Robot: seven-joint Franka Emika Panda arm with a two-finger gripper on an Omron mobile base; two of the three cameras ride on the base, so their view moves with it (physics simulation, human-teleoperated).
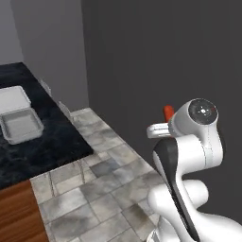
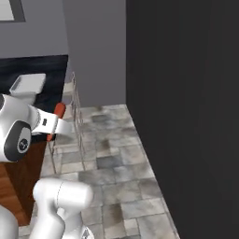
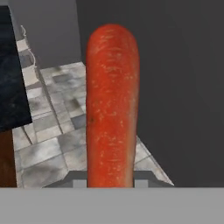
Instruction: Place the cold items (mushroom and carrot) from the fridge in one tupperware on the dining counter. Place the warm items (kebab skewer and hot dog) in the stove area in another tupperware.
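Observation:
In the hand view the orange-red carrot (image 3: 111,105) stands upright between my fingertips (image 3: 78,180), and my gripper (image 3: 110,179) is shut on it. From the base, the carrot's tip (image 1: 168,112) pokes up behind the arm, held over the tiled floor to the right of the dining counter (image 1: 52,142). Two pale-grey tupperwares sit on that black top, the nearer one (image 1: 20,125) and the farther one (image 1: 12,98); both look bare inside. The carrot (image 2: 59,110) and one tupperware (image 2: 28,84) also appear in the right base view. The mushroom, the hot dog and the fridge's interior are out of view.
A tall dark grey panel (image 1: 160,56) rises close on the right. Grey stone floor tiles (image 1: 104,175) lie between it and the counter. Thin wire-frame stools (image 2: 76,109) stand along the counter's edge. The counter's brown wooden base (image 1: 16,212) is at the lower left.

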